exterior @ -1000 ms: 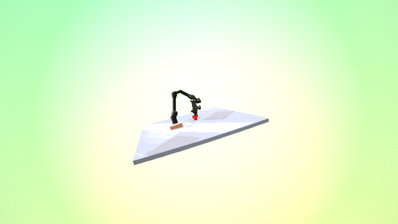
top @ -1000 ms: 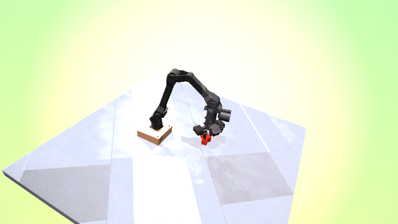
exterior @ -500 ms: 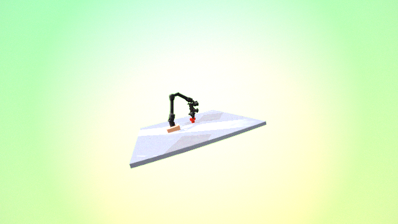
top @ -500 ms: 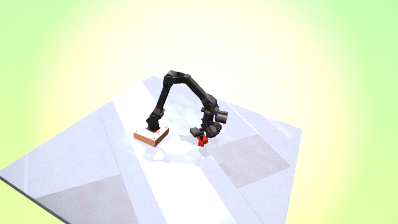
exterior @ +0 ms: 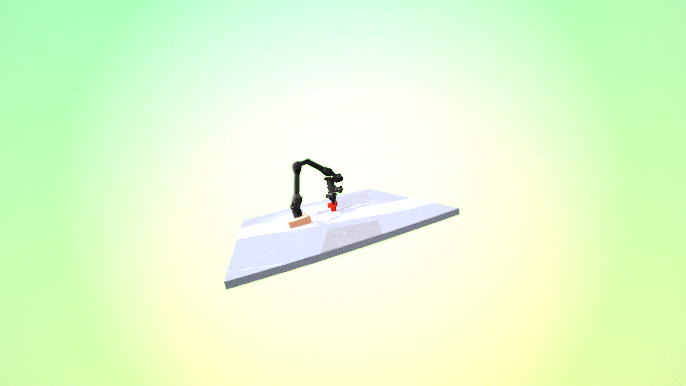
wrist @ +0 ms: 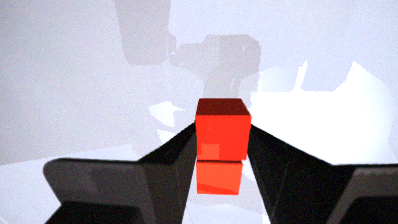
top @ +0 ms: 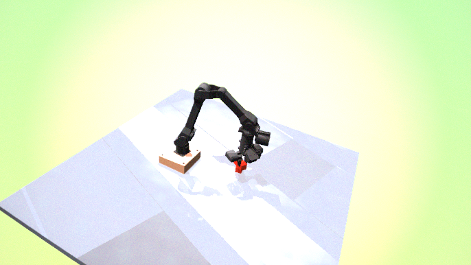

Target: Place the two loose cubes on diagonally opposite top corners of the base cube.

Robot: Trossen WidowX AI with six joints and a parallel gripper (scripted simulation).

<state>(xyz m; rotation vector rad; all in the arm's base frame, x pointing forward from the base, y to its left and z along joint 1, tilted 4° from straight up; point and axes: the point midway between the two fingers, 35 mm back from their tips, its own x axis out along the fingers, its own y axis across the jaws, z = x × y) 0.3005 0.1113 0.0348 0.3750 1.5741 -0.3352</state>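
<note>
My gripper point(top: 239, 162) point(wrist: 220, 128) is shut on a red loose cube point(top: 243, 166) point(wrist: 223, 139), with one finger on either side of it in the wrist view. The cube looks level. The other loose cube point(wrist: 218, 178) point(exterior: 329, 205) is just beyond it, on the gripper's side, with only a thin dark line between them. The red base cube point(top: 238, 170) point(exterior: 333, 209) shows below both in the top and exterior views and is hidden in the wrist view. Both upper cubes look close to one height. I cannot tell whether the held cube touches the base.
The arm's wooden mounting block point(top: 171, 164) point(exterior: 300, 222) stands left of the cubes in the top and exterior views. The arm arches over from it. Shadows and bright patches lie across the pale table point(top: 113, 192) point(exterior: 270, 252), and its edges show in the top and exterior views.
</note>
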